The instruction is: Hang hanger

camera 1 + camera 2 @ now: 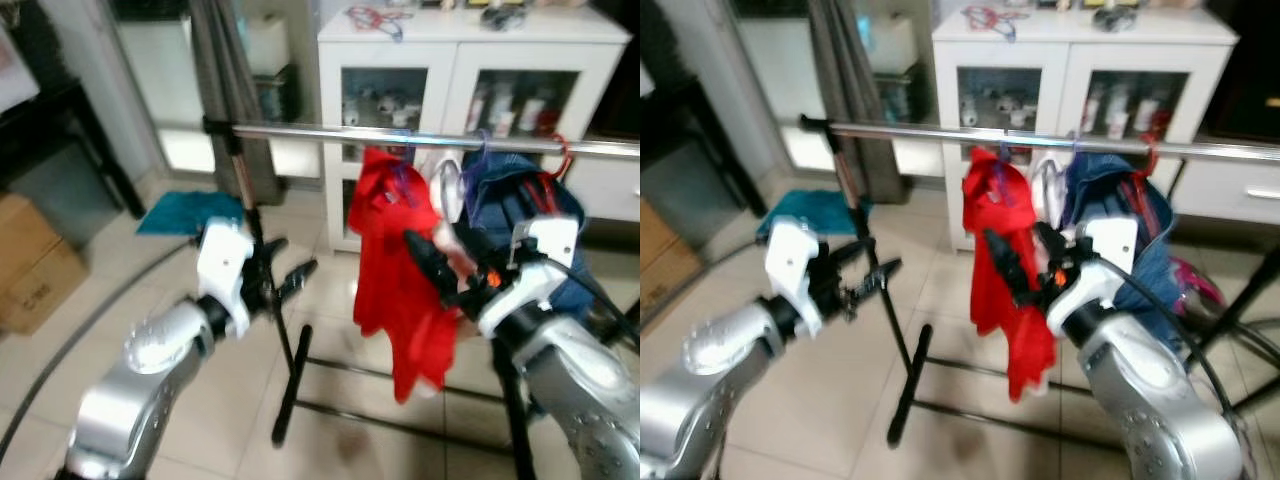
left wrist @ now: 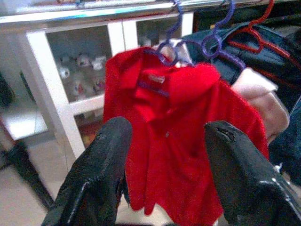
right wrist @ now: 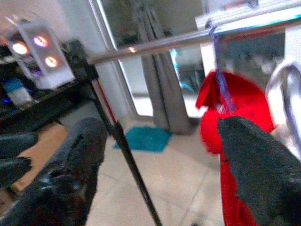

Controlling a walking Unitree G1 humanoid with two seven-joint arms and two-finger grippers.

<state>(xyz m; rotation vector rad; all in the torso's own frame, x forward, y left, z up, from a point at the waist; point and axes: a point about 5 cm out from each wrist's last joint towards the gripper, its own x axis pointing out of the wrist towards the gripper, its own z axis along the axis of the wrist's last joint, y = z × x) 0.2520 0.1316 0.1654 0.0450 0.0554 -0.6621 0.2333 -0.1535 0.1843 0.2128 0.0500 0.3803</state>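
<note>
A red shirt hangs on a purple hanger hooked over the silver rail of a clothes rack. My left gripper is open and empty, to the left of the shirt and close to the rack's black upright. In the left wrist view its fingers frame the shirt from a short distance. My right gripper is open just in front of the shirt's right side, holding nothing. The right wrist view looks between its fingers along the rail.
A blue denim garment on a red hanger and a pale garment hang right of the shirt. A white cabinet stands behind the rack. A teal cloth lies on the tiled floor; cardboard boxes sit at the left.
</note>
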